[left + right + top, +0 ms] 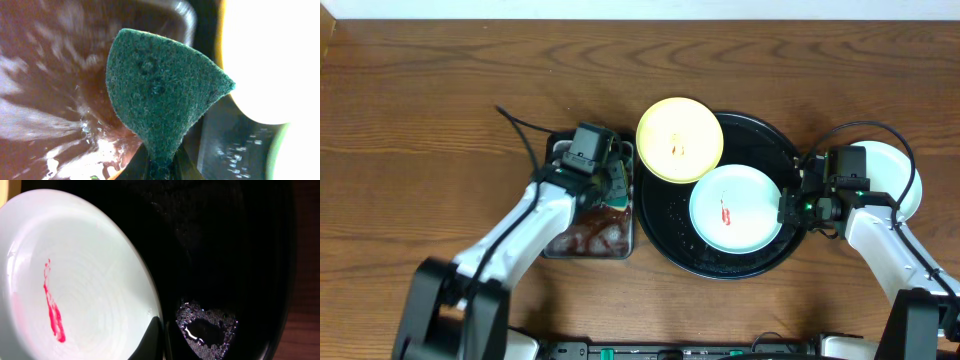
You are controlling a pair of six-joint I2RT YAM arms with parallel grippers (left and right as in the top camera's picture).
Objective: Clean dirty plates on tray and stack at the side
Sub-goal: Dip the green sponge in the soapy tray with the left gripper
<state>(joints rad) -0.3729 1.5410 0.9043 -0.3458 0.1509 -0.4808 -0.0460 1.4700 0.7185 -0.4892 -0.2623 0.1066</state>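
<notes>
Tray (pixel 665 225): mid-worktop, wet.
Yellow plate (pixel 680 140): over tray's 11 o'clock rim.
Mint plate (pixel 735 208): in tray, toward 4 o'clock, red smear.
Third plate (pixel 905 175): on worktop, tray's 3 o'clock.
Left fingers (pixel 159 165): pinching sponge (pixel 160 95) over pan (pixel 605 240).
Right fingers (pixel 154 341): at mint plate's 3 o'clock rim; grip unclear.

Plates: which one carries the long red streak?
The mint-blue plate in the tray beside the right gripper; the yellow plate shows only faint orange marks, the pale plate off-tray none.
</notes>
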